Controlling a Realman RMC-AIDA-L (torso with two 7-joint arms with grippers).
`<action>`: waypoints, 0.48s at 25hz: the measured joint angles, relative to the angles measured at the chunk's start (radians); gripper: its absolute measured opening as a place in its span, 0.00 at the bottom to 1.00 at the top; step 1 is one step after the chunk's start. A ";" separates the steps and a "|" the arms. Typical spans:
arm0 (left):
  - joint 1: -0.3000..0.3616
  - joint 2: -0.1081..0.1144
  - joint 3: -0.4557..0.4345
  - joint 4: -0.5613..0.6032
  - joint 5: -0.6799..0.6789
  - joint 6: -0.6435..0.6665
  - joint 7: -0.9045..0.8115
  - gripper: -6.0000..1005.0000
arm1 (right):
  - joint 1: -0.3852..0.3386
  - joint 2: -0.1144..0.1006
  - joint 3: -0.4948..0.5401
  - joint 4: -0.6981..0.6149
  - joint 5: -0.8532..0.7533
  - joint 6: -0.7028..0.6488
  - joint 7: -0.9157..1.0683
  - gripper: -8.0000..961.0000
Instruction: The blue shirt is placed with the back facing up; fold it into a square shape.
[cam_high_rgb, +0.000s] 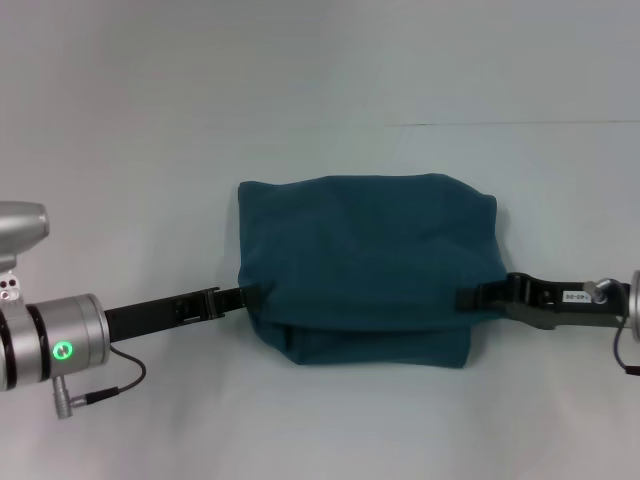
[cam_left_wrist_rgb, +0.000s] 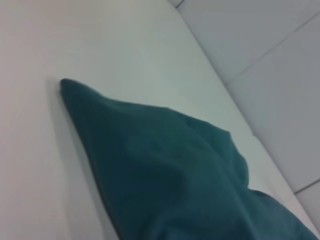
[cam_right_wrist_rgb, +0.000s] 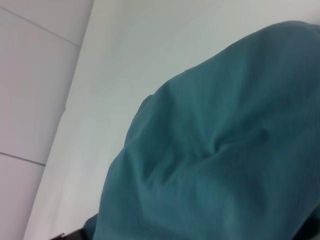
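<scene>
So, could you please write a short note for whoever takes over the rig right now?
Left gripper: at the blue shirt's left edge, one tip on top of the fabric.
Right gripper: at its right edge, likewise one tip on top.
Shirt: centred on the white table, folded into a compact rectangle, a lower layer showing along the near edge.
Done: most folding.
Left: probably finish the fold, withdraw both grippers.

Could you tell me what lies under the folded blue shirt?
Under the blue shirt: white table. Left gripper and right gripper reach its side edges; their upper fingertips show on top of the fabric.
</scene>
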 joint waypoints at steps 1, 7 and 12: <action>0.000 0.001 0.000 0.007 0.000 0.013 0.000 0.09 | -0.004 -0.005 -0.001 -0.004 -0.001 -0.008 -0.006 0.09; 0.017 0.012 -0.017 0.049 0.000 0.039 -0.002 0.26 | -0.038 -0.038 0.000 -0.061 -0.020 -0.074 -0.010 0.18; 0.029 0.015 -0.087 0.085 0.000 0.041 0.011 0.40 | -0.074 -0.068 0.027 -0.114 -0.016 -0.136 -0.003 0.37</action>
